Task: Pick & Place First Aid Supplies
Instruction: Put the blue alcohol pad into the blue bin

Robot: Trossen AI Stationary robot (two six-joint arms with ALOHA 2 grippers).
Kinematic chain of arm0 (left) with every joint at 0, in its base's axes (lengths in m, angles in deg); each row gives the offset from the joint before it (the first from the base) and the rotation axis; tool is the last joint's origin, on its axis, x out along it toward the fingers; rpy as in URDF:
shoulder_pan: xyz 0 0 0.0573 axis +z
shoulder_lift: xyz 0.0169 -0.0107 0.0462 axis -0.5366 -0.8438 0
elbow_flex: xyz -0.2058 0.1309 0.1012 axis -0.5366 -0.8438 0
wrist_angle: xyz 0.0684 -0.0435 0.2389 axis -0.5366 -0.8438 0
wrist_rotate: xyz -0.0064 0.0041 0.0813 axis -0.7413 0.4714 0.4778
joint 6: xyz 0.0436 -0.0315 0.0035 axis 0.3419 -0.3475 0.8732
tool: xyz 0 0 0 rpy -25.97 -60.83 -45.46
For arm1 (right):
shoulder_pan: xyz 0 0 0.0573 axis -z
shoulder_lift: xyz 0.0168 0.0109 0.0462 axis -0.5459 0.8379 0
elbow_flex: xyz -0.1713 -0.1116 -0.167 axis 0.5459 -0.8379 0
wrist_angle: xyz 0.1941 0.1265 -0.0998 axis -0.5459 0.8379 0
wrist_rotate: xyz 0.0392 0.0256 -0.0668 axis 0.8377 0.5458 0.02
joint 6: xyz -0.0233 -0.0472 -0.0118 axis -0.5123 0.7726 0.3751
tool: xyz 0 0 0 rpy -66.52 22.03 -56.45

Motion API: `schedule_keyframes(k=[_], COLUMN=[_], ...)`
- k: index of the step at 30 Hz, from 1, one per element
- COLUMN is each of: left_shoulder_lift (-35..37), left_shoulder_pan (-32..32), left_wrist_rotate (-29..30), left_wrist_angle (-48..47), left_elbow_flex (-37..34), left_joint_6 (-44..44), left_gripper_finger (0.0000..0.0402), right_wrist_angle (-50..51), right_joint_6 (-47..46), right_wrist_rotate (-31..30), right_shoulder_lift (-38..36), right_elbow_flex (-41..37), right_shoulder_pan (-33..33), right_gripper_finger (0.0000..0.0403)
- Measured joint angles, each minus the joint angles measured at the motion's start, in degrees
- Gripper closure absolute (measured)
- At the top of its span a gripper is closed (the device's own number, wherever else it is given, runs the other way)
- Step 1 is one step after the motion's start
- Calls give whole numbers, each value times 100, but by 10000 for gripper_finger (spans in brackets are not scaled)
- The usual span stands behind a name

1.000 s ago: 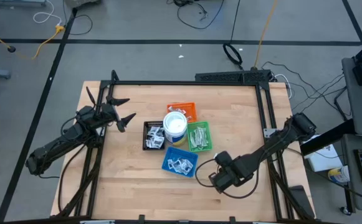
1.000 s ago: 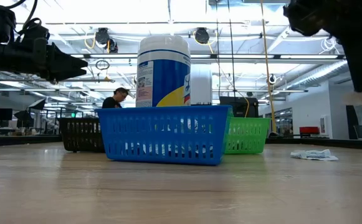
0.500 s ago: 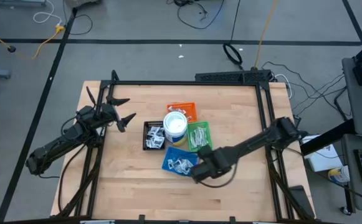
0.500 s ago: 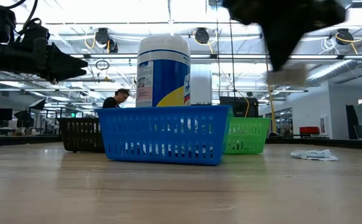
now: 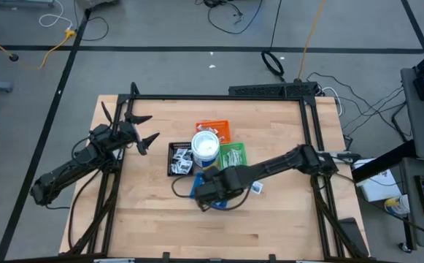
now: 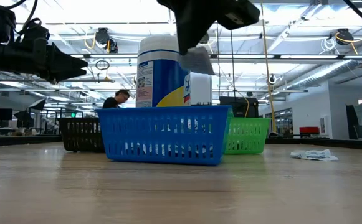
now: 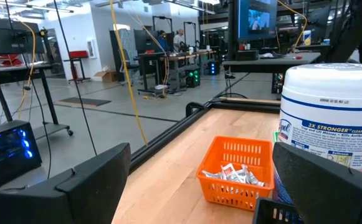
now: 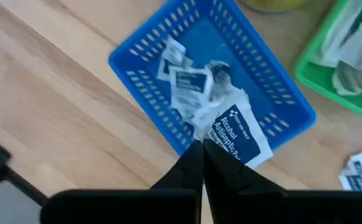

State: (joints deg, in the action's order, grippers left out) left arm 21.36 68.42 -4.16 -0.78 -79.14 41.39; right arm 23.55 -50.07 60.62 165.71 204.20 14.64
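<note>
My right gripper (image 8: 202,163) is shut on a white square packet with dark-blue print (image 8: 233,134) and hovers over the blue tray (image 5: 197,184), which holds several similar packets (image 8: 184,81). In the low view the packet (image 6: 198,60) hangs under that gripper (image 6: 190,45), above the tray (image 6: 162,134). Another packet (image 5: 256,188) lies flat on the table to the tray's right. My left gripper (image 5: 147,130) waits open at the table's left, level, facing the trays; nothing is between its fingers (image 7: 93,180). My right gripper pinches the packet by one edge (image 8: 213,148) between its two shut fingers. The fingers come from above, pointing steeply down. The packet hangs tilted below the fingertips, clear of the blue tray and its contents.
Around the white tub with a blue band (image 5: 205,148) stand an orange tray (image 5: 220,128), a black tray (image 5: 179,158) and a green tray (image 5: 233,159), each with supplies in it. Bare wood lies along the table's near side and right.
My right gripper has swung from the table's near right toward the left and risen, staying shut on the packet. It now stands over the blue tray, and the packet has travelled with it, clear of the table.
</note>
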Motion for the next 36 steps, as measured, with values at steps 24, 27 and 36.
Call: schedule_keyframes(k=[24, 27, 36], left_shoulder_lift=[0, 0, 0], left_shoulder_pan=[0, 0, 0], left_wrist_rotate=[0, 0, 0], left_wrist_angle=[0, 0, 0], left_elbow_flex=[0, -1, 0], left_joint_6=[0, 0, 1], left_gripper_finger=[4, 4, 4], right_wrist_angle=[-1638, -1689, -1654], right_joint_6=[631, 715, 746], right_wrist_rotate=[7, 122, 152], right_shoulder_lift=[2, 0, -181], right_elbow_flex=[-1434, -1435, -1436], right_shoulder_pan=[86, 89, 113], right_gripper_finger=[387, 354, 227])
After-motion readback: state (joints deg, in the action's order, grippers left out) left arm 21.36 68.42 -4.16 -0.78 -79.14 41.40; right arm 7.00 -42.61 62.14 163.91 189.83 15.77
